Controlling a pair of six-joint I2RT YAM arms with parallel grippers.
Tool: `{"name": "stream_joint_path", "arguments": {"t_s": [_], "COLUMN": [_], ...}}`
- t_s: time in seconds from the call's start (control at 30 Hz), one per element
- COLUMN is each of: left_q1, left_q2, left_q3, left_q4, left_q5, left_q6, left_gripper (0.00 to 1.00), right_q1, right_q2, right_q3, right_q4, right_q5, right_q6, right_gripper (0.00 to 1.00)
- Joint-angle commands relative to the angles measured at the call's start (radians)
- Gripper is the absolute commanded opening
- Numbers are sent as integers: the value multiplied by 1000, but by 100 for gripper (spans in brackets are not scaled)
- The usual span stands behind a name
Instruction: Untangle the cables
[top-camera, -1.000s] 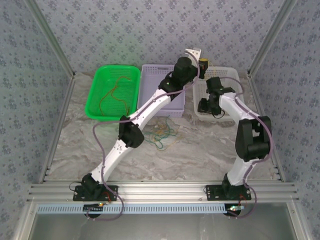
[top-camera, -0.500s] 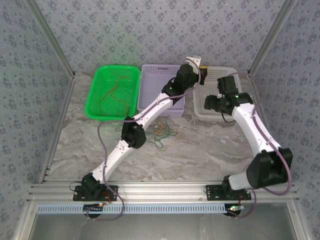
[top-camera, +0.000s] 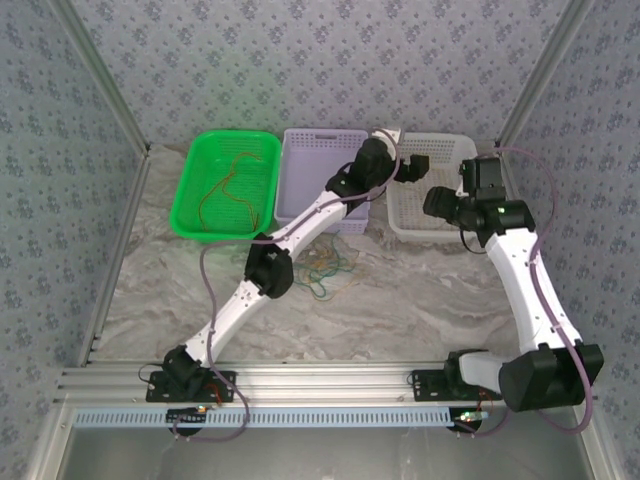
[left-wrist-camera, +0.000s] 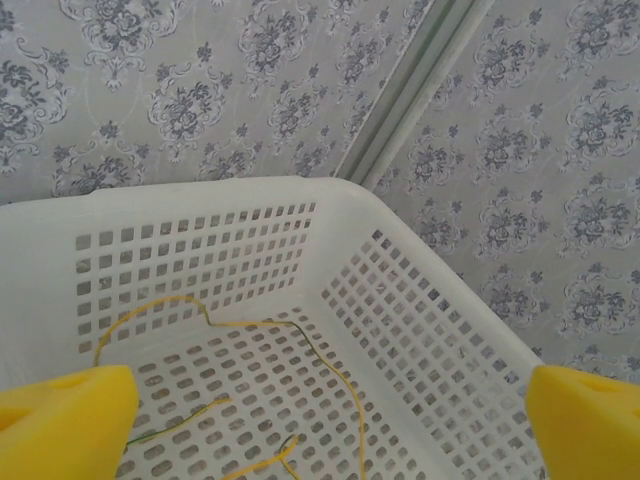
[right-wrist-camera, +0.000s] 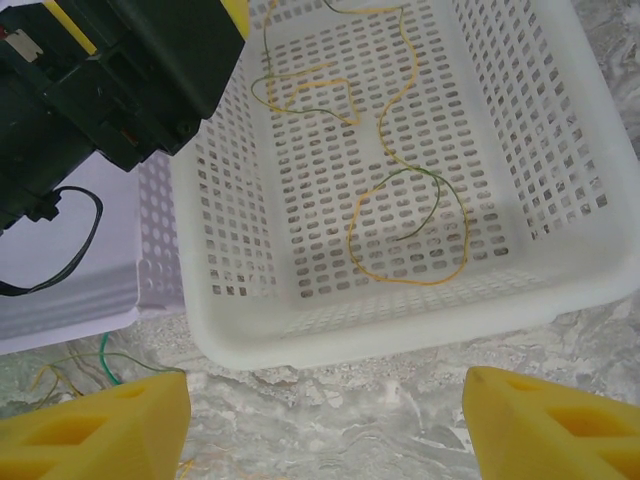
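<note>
Right now my left fingers (left-wrist-camera: 60, 420) hang spread wide over the white basket (right-wrist-camera: 400, 330), with nothing between them. Below them a yellow cable (left-wrist-camera: 250, 323) lies loose on the perforated floor. My right fingers (right-wrist-camera: 90, 430) are parted too and hold nothing. They hover over the counter (top-camera: 400, 290), just outside the near wall of that basket. From the right wrist I see yellow and green-tinged lengths curling across the basket floor, lying flat in open loops.

The rest of the cables sit as a small tangle (top-camera: 325, 265) on the counter, in front of the purple basket (top-camera: 310, 140) and partly under my left arm. A red-orange cable (top-camera: 232, 180) lies by itself in the green basket (top-camera: 235, 135).

I judge these wires to be very light and limp. They will hold no shape, drape over whatever lifts them, and drag their neighbours along wherever loops cross. They are thin and smooth, so a loose pinch may let one slide out, and I should clench fully on it.

For the tangle I would take hold at a free end or an outer loop that stands clear of the knot, not at the dense middle. One set of fingers can pin the bundle while the other draws a single colour out slowly. A quick pull would likely tighten the knot or sweep the whole clump across the counter.
</note>
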Motion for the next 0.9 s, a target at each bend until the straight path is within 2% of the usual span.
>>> {"name": "stream_joint_path", "arguments": {"t_s": [0.0, 0.07, 0.17, 0.27, 0.37, 0.47, 0.53, 0.63, 0.67, 0.73, 0.87], "left_q1": [6, 11, 25, 29, 14, -7, -11, 32, 47, 68, 71], "left_q2": [-180, -231, -304, -369, -430, -515, -635, -869, -926, -1048, -1252], "left_q3": [23, 23, 23, 22, 8, -104, -333, -804, -908, -1139, -1467], "left_q4": [-84, -191, -371, -536, -689, -723, -624, -324, -256, -170, -104], "left_q5": [-51, -102, -154, -162, -205, -220, -217, -176, -157, -146, -152], "left_q6": [6, 0, -23, -50, -48, -36, -42, -117, -144, -180, -216], "left_gripper": [99, 98, 88, 75, 68, 65, 65, 64, 63, 63, 62], "right_q1": [7, 23, 74, 168, 282, 378, 430, 479, 491, 513, 537], "right_q2": [-50, -78, -134, -189, -210, -205, -201, -198, -196, -186, -132], "right_q3": [-9, -20, -57, -141, -211, -273, -303, -329, -335, -344, -351], "right_q4": [-26, -29, -27, 2, 22, 50, 72, 100, 107, 125, 164], "right_q5": [-13, -12, -14, -17, -2, 15, 23, 32, 31, 30, 21], "right_q6": [16, 16, 35, 52, 63, 81, 99, 128, 135, 143, 131], "right_gripper": [73, 71, 68, 66, 65, 63, 63, 63, 63, 63, 64]}}
